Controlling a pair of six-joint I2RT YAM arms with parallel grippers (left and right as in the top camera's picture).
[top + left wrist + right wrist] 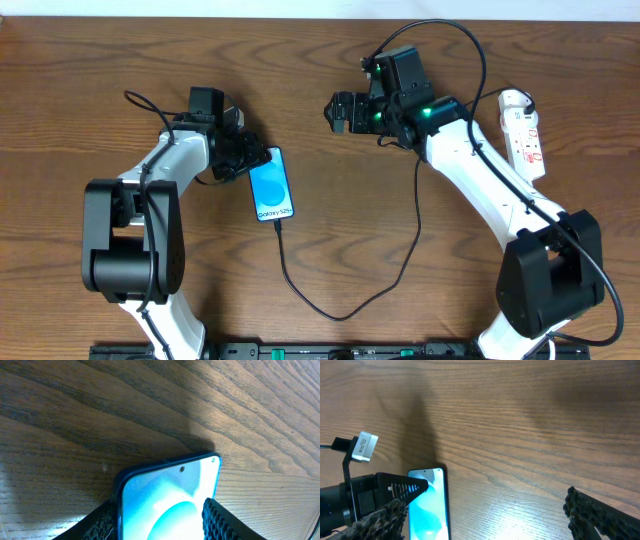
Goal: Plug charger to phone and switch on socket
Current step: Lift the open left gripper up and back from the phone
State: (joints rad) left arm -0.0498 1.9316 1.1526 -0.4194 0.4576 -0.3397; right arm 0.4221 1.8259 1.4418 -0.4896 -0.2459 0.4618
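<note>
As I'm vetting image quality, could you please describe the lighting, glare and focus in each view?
Overhead: even light, soft shadows, everything sharp. Left wrist: the phone screen is blown out to white-cyan, the left tool is blurred at the bottom edge, a dark shadow falls on the table beyond. Right wrist: pale glare low on the table, right tool soft.

The slim rectangular smartphone [271, 185] is glowing bright blue and white inside a dark rim. The brown wooden table [100, 60] is showing wavy dark grain. The long thin black charger cable [417, 215] is standing out dark against it. The narrow white power strip [524, 135] is showing red marks. Green lights [427, 112] are shining on the white-and-black right arm [480, 175].
</note>
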